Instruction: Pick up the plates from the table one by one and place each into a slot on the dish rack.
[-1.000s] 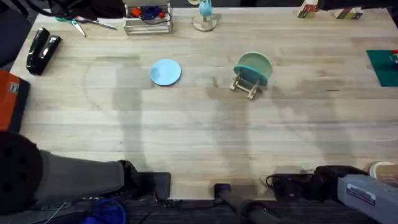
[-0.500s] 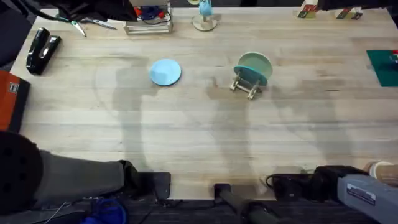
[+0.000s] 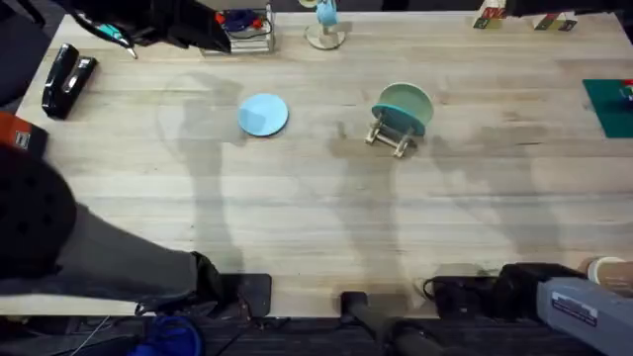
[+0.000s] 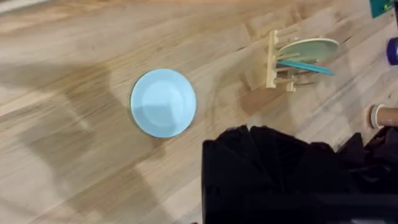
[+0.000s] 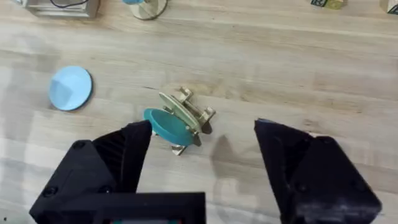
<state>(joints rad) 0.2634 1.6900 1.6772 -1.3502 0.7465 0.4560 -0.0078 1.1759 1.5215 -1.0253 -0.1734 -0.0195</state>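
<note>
A light blue plate lies flat on the table, left of centre; the left wrist view looks down on this plate from high up. To its right stands the dish rack with a mint-green plate upright in a slot. In the right wrist view a darker teal plate leans in the rack beside the mint one. My right gripper is open, well back from the rack. My left arm looms dark at the lower left; its gripper is a black mass.
A black stapler and an orange object sit at the left edge. Along the far edge are a wooden box-frame, a stand with a blue figure and coloured blocks. A green item lies at the right edge.
The left arm's dark bulk has grown and shifted at the lower left, and a dark shape at the top left has spread over the scissors. Plates, rack and right arm have not moved.
</note>
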